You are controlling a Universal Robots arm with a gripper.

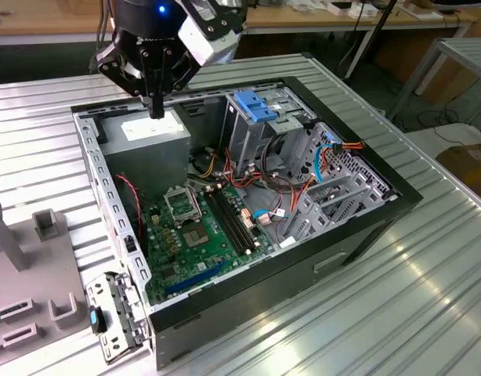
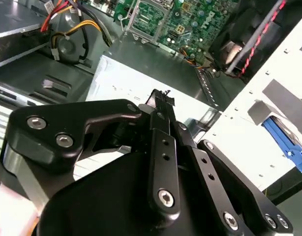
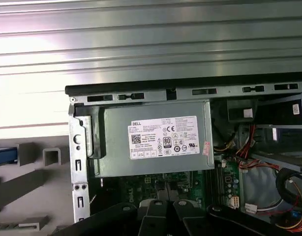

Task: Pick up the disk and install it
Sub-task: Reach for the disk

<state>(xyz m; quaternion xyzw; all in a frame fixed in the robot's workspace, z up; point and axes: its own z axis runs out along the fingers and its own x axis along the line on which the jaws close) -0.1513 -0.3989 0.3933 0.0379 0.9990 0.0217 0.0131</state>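
1. A ribbed metal table (image 1: 381, 329) carries your whole workspace. Wooden benches (image 1: 68, 19) stand behind it at 12 o'clock in the exterior view.
2. An open black computer case (image 1: 334, 258) lies on its side in the middle of the table, with its green motherboard (image 1: 201, 235) facing up.
3. A big grey metal box (image 1: 150, 137) with a white label (image 3: 163, 137) fills the case's 11 o'clock corner in the exterior view.
4. Your black gripper (image 1: 156, 110) hangs directly over that label with its tips pointing down. It is clenched, with nothing between the fingers, as the second wrist view (image 2: 158, 96) also shows. You cannot tell from the pictures whether the tips touch the label.
5. A pale blue slotted plastic bracket (image 1: 256, 106) sits on top of the grey drive cage (image 1: 244, 137), at about 1 o'clock in the case.
6. The disk lies outside the case, beyond the silver perforated wall (image 1: 107, 196), toward 9 o'clock on the pale grey fixture (image 1: 37, 266). Both wrist views show you a bright blue rail of the disk (image 3: 2, 155) (image 2: 286, 142) beside the fixture's grey blocks. It is well apart from the gripper.
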